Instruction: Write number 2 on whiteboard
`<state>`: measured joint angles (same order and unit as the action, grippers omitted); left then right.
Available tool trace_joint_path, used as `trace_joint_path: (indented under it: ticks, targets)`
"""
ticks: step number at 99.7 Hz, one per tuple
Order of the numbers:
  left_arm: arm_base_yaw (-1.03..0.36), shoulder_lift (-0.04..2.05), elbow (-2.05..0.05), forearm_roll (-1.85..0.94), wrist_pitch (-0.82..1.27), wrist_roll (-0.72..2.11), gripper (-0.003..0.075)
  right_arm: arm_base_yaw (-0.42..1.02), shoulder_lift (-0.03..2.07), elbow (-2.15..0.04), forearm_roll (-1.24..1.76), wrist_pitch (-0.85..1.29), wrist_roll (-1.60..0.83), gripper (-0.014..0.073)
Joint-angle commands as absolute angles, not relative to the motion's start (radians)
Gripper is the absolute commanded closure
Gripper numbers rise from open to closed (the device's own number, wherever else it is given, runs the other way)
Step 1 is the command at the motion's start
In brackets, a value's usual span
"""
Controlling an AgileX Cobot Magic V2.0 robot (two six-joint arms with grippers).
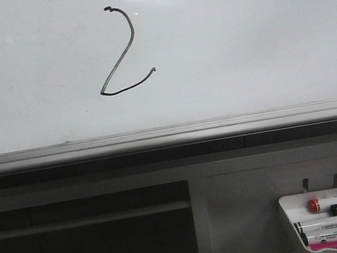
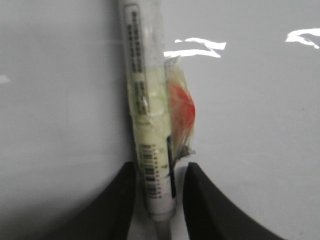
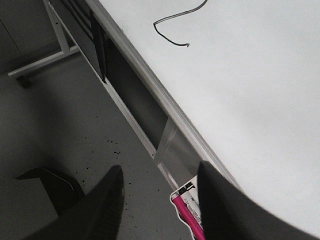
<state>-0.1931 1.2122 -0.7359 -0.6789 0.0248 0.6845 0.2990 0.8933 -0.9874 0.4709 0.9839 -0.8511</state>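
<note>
A: Starting nearest: the left gripper (image 2: 159, 200) has its dark jaws pinching a white barcode-labelled marker pen (image 2: 146, 115), which carries a taped-on orange scrap. Its tip is out of frame.

B: And the right gripper (image 3: 160, 205)?

A: Jaws spread, holding nothing, hanging over the floor beside the board's frame.

B: How far along?

A: Done, I judge. The number 2 (image 1: 119, 51), a thin black hand-drawn line with a hooked top, sits complete on the large glossy pale grey-white whiteboard (image 1: 240, 51), at about eleven o'clock in the front view. Only withdrawing or stowing the pen seems left.

B: Anything in the way?

A: Nothing near the numeral. A small white marker tray (image 1: 289, 210) with several pens hangs at five o'clock, well apart from the writing. Glare brightens the board's top edge at one o'clock.
</note>
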Motion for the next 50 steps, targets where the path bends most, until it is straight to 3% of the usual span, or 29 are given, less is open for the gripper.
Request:
trace_joint_path:
  ticks: [1,17,35,50]
  targets:
    - [-0.188,1.19,-0.768,-0.68,-0.022,0.675,0.0386,0.292,0.88,-1.012,0.496,0.928,-0.85,0.0293]
    - [-0.147,1.149,-0.818,-0.663,0.126,0.675,0.0375,0.292,0.878,-1.034,0.464,0.931,-0.724,0.0293]
    - [-0.049,1.045,-0.93,-0.595,0.51,0.673,0.0375,0.292,0.878,-1.062,0.313,0.996,-0.5,0.0294]
    - [0.001,0.97,-1.04,-0.417,0.886,0.589,0.0376,0.292,0.878,-1.062,0.023,1.07,-0.16,0.0296]
